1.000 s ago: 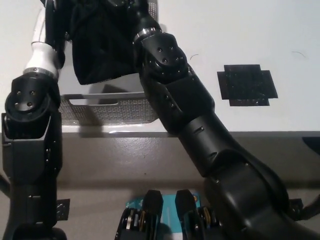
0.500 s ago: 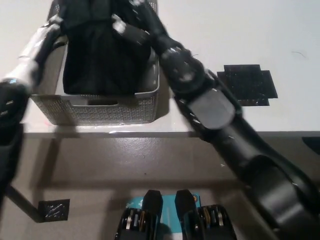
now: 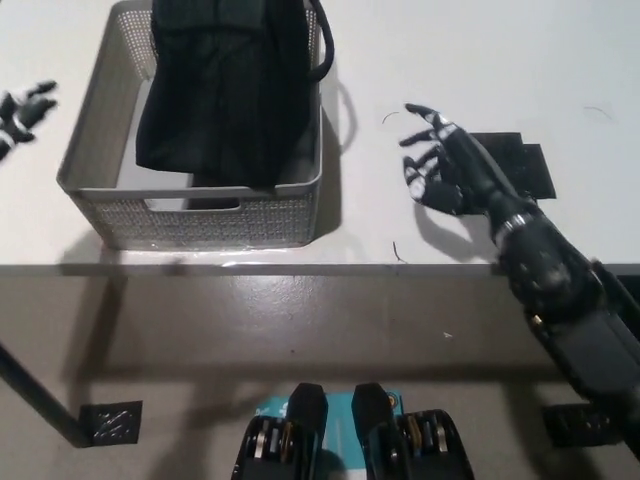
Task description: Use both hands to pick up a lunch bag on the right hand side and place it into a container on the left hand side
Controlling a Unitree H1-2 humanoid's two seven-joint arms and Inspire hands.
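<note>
The black lunch bag (image 3: 225, 95) is seen resting inside the grey basket (image 3: 190, 218) on the table's left, so the placing is judged done. The right hand (image 3: 445, 165) is spread empty above the table (image 3: 480, 60), well apart from the basket; the left hand (image 3: 22, 112), at the left edge, is also released, holding nothing

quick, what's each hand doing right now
Left hand: open, holding nothing, at the picture's left edge.
Right hand: open, fingers spread, holding nothing.
</note>
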